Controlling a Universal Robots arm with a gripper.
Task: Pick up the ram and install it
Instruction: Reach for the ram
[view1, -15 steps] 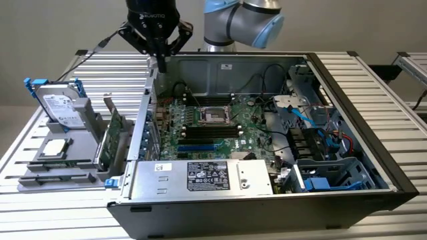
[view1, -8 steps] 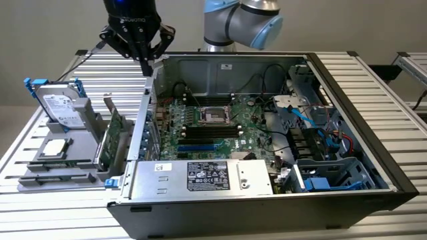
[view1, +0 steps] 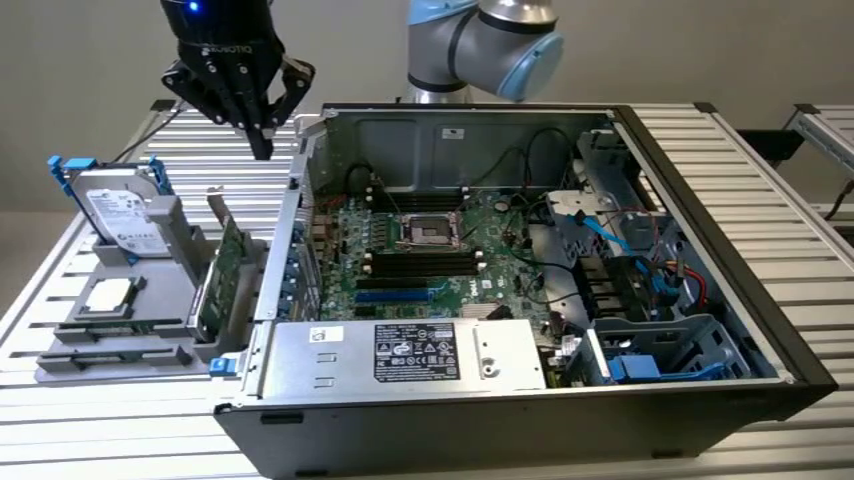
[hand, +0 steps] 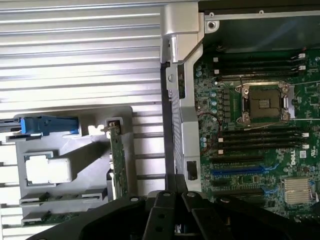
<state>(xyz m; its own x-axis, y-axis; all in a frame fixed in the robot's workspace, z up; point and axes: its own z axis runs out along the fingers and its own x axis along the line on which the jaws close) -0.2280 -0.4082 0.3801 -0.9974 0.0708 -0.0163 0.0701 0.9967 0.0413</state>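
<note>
The end effector (view1: 262, 146) hangs empty, fingers together, above the tabletop (view1: 94, 440), at the exterior view's left of the computer case (view1: 534, 425). The ram (hand: 50, 218) lies in the grey holder (view1: 80, 366), well apart.

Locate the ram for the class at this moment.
In the exterior view, the ram lies in the grey holder at that view's left, outside the computer case, on the near side of the square silver chip.

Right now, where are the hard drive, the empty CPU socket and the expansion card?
hard drive (view1: 118, 212), exterior view, on its label.
empty CPU socket (view1: 430, 232), exterior view, on its centre.
expansion card (view1: 230, 264), exterior view, on its green board.
</note>
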